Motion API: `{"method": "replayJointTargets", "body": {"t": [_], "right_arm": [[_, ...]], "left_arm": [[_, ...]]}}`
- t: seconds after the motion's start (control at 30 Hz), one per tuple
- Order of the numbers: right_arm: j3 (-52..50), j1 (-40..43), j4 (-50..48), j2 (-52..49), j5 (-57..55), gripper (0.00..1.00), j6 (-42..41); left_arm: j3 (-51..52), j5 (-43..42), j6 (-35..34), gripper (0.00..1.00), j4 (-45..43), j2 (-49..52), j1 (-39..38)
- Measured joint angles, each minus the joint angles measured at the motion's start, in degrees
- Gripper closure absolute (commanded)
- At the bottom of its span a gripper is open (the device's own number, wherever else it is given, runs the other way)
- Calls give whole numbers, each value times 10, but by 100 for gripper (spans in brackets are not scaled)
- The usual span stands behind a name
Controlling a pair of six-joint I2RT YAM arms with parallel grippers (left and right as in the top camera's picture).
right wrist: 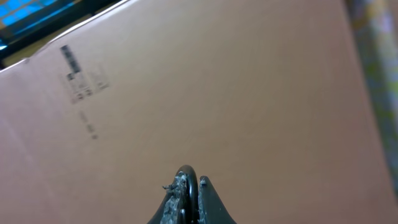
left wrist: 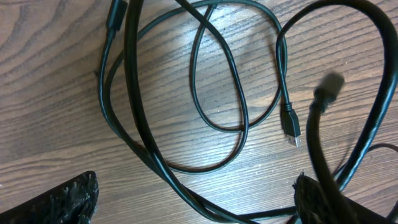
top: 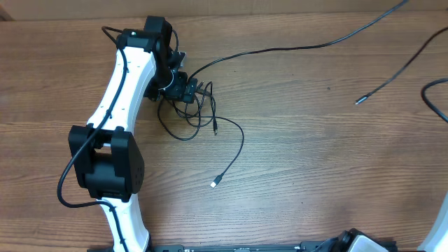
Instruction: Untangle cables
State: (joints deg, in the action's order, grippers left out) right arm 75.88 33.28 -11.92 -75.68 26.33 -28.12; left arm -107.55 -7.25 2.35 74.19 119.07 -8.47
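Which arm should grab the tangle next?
Left. The left claw is open right over the tangled cables; the right claw is shut, facing a cardboard box, not the table.

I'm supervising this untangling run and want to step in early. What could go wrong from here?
The open left tool hangs over several crossing cables; closing could pinch two at once and tighten the tangle. One plug lies right beside the loops, so pulling may snag it.

Wooden table (top: 315, 161), cardboard box (right wrist: 217, 93) beyond.
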Motion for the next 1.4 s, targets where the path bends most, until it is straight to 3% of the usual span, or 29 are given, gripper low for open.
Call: {"method": "replayJointTargets", "body": {"t": [0.37, 0.53, 0.7, 0.87, 1.27, 1.4], "right_arm": [[0, 74, 80, 0, -27, 96, -1], [1, 100, 98, 0, -43, 96, 0], [1, 102, 137, 0, -47, 96, 5], [1, 102, 146, 0, -43, 96, 10], [1, 101, 206, 0, -16, 96, 42], [1, 101, 206, 0, -15, 96, 49]], "left_arm": [[0, 2, 13, 0, -4, 0, 0], [0, -12, 82, 0, 7, 0, 0], [0, -90, 205, 0, 25, 0, 0], [0, -161, 269, 0, 26, 0, 0], [0, -318, 360, 0, 25, 0, 0], [0, -321, 366, 0, 21, 0, 0]]}}
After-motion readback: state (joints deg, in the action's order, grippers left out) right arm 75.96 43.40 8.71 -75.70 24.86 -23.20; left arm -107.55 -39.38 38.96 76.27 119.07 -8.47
